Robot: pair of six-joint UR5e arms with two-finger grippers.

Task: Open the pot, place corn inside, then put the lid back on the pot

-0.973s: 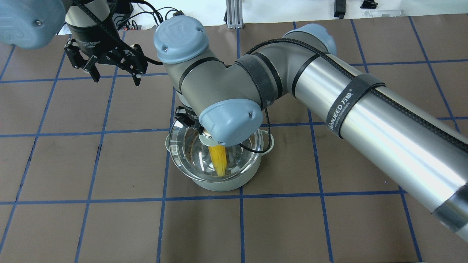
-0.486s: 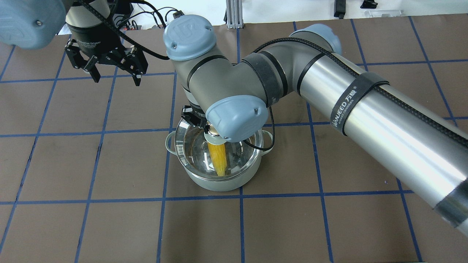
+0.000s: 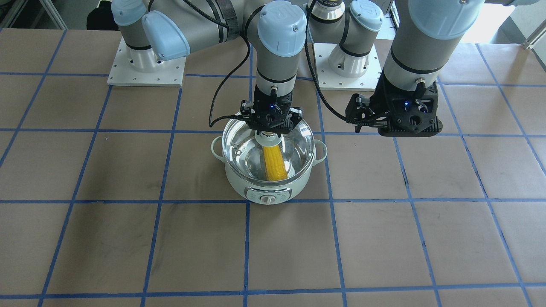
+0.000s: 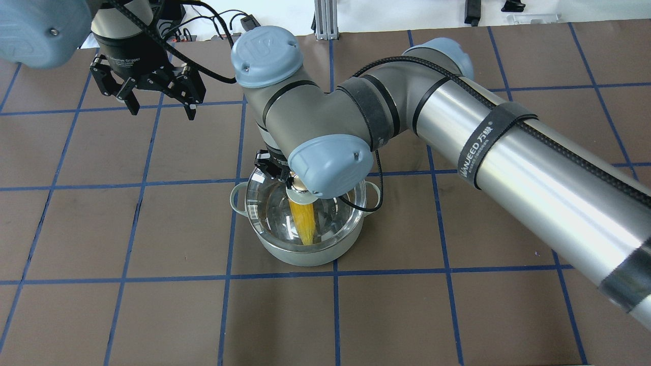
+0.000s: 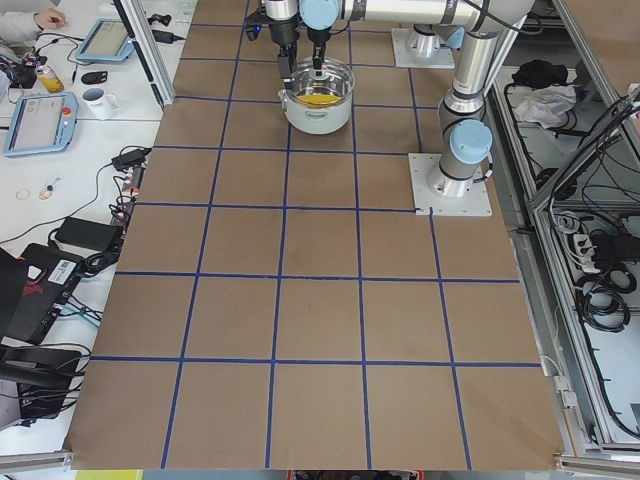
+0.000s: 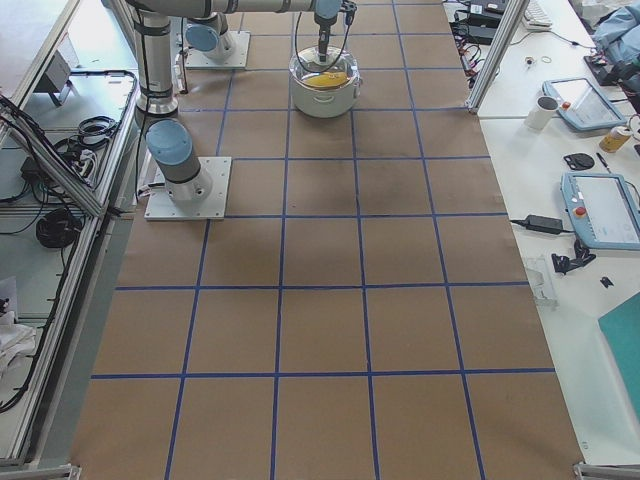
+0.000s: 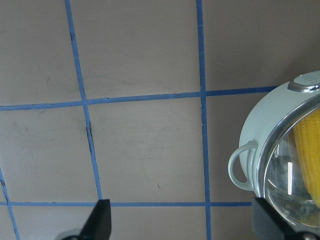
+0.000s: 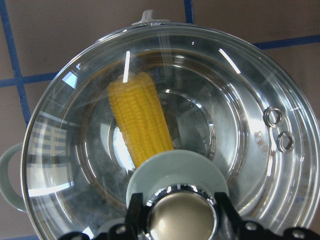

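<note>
The mint-green pot (image 3: 256, 187) stands at mid-table with its control panel on the side away from the robot. The yellow corn (image 3: 274, 164) lies inside it and shows through the glass in the right wrist view (image 8: 140, 120). The clear glass lid (image 3: 294, 145) covers the pot's mouth, its rim in line with the pot's rim. My right gripper (image 3: 270, 128) is shut on the lid's knob (image 8: 182, 215). My left gripper (image 4: 160, 104) is open and empty, hovering above the table to the pot's left. The pot's side and loop handle (image 7: 240, 167) show in the left wrist view.
The brown table surface (image 4: 152, 315) carries a blue tape grid. The right arm's forearm (image 4: 508, 162) stretches across the right half of the overhead view. The arm bases (image 3: 145, 64) stand at the robot's edge. Tablets and a mug (image 5: 97, 100) lie on side benches.
The right gripper has shifted the lid slightly to the right, from jutting a little past the pot's left side to centred over its rim. The left arm has not moved.
</note>
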